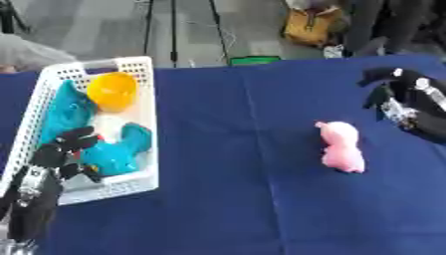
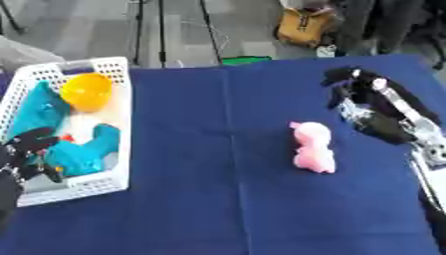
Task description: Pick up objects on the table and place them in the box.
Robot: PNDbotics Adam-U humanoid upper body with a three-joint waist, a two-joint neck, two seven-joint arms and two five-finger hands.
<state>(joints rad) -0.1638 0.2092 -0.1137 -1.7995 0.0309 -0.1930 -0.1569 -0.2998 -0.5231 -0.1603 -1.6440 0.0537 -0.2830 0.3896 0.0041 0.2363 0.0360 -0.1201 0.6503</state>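
While the robot's left hand (image 1: 61,149) hung over the near end of the white perforated plastic basket (image 1: 144,99), its dark fingers (image 1: 76,135) curled above the teal soft toy (image 1: 118,149) lying inside, I could not tell whether they pinched the toy or merely hovered over it. The basket sat at the left edge of the blue-cloth-covered surface (image 1: 226,199), within that arm's reach, which I took to be why the left hand tended it. A round yellow bowl (image 1: 111,90) rested at the far end of the basket beside more teal fabric. Further right, the pink plush pig-shaped toy (image 2: 312,147) lay alone on the cloth, well apart from the basket and not yet collected. The right hand (image 2: 357,87) hung just beyond and to the right of it, fingers relaxed and holding nothing, placed, I judged, to reach for it next.
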